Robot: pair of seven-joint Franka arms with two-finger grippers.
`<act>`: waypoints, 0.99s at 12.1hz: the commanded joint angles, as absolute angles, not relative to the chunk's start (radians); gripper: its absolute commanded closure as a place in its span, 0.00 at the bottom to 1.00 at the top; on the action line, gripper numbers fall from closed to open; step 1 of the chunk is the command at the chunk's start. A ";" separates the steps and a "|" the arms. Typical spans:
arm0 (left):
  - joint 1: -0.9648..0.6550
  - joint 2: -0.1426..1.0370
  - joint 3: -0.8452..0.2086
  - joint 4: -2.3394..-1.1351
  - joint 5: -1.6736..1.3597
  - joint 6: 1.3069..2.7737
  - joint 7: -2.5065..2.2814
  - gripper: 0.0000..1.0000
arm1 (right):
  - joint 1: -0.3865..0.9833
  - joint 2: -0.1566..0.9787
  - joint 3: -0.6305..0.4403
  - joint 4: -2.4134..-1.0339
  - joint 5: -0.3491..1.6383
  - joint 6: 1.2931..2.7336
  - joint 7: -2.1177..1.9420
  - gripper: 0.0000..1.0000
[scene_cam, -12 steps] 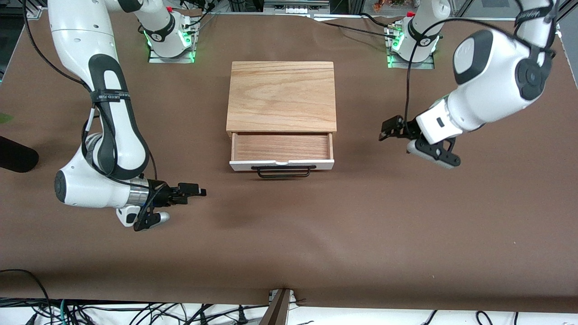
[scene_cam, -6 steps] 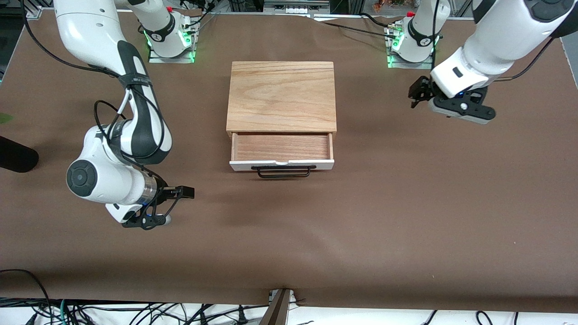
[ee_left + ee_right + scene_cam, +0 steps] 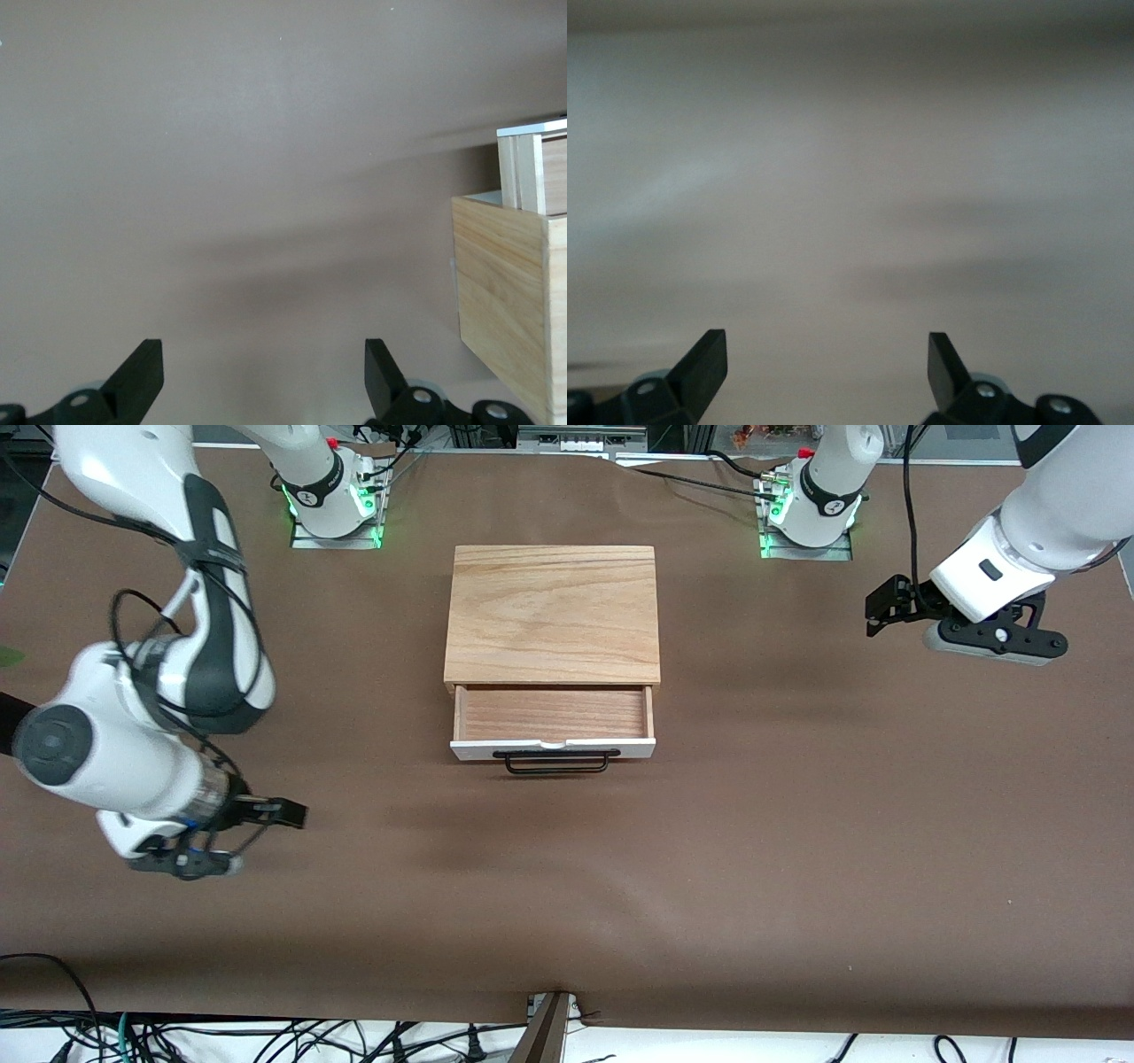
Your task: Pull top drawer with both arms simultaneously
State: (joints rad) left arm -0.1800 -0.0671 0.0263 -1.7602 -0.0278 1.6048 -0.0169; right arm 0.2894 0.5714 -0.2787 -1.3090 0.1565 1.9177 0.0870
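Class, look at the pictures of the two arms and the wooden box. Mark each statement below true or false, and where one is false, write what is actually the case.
1. The top drawer stands pulled out of the wooden box. True.
2. The left gripper is shut on the drawer's black handle. False: it is open, over bare table toward the left arm's end, holding nothing.
3. The right gripper is open. True: the right wrist view shows its fingers spread apart.
4. A tool lies inside the drawer. False: only its reddish wood floor shows.
5. Neither gripper touches the drawer. True.
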 commanded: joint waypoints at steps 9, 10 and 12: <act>-0.143 -0.020 0.046 -1.661 -0.100 1.512 -0.021 0.00 | -0.021 0.124 -0.163 -1.511 0.022 1.661 -0.156 0.00; -0.141 -0.020 0.046 -1.663 -0.100 1.513 -0.020 0.00 | -0.040 0.114 -0.137 -1.517 0.000 1.651 -0.156 0.00; -0.141 -0.020 0.046 -1.663 -0.100 1.513 -0.020 0.00 | -0.046 0.091 -0.084 -1.544 -0.046 1.646 -0.150 0.00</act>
